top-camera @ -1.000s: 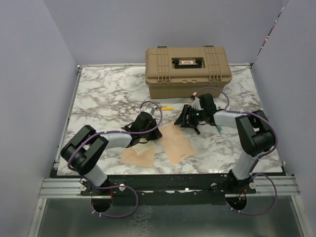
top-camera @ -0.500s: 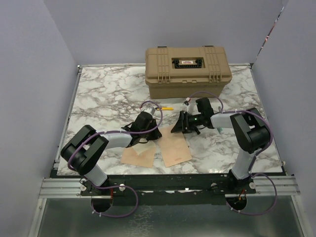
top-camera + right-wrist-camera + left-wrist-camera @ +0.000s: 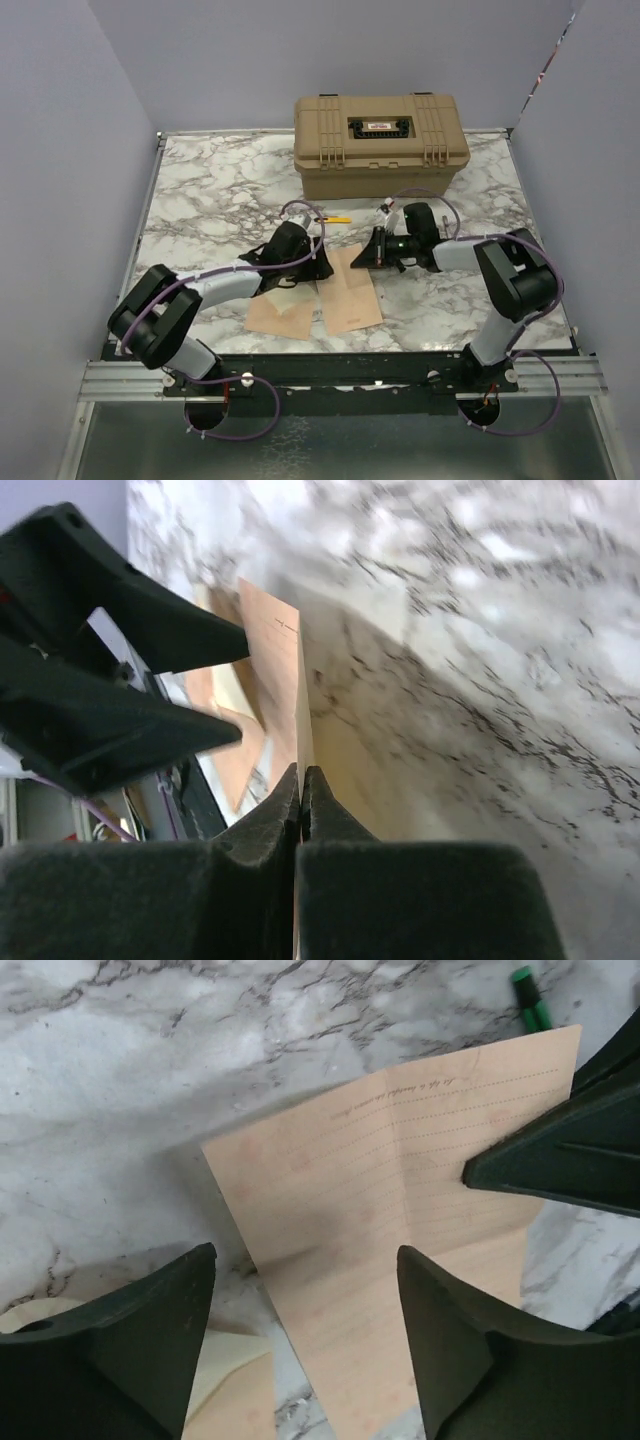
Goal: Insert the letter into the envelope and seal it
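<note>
The letter (image 3: 352, 295) is a lined peach-tan sheet with a fold, lying on the marble between the two arms. It fills the middle of the left wrist view (image 3: 400, 1200). My right gripper (image 3: 360, 260) is shut on its far right edge, and the thin paper runs between the closed tips (image 3: 301, 772). My left gripper (image 3: 320, 270) hovers open over the letter's left part (image 3: 305, 1253), with nothing between its fingers. To the left of the letter lies the envelope (image 3: 282, 316). Its pale yellow flap (image 3: 215, 1360) shows beside my left finger.
A tan toolbox (image 3: 380, 145) stands at the back of the marble table (image 3: 200, 190). A yellow pen (image 3: 339, 218) lies in front of it, and a green marker (image 3: 527, 988) rests near the right arm. Purple walls close in the sides.
My left gripper has opened and let go of the letter. My right gripper has slid left to the letter's edge and shut on it. The letter has shifted slightly.
</note>
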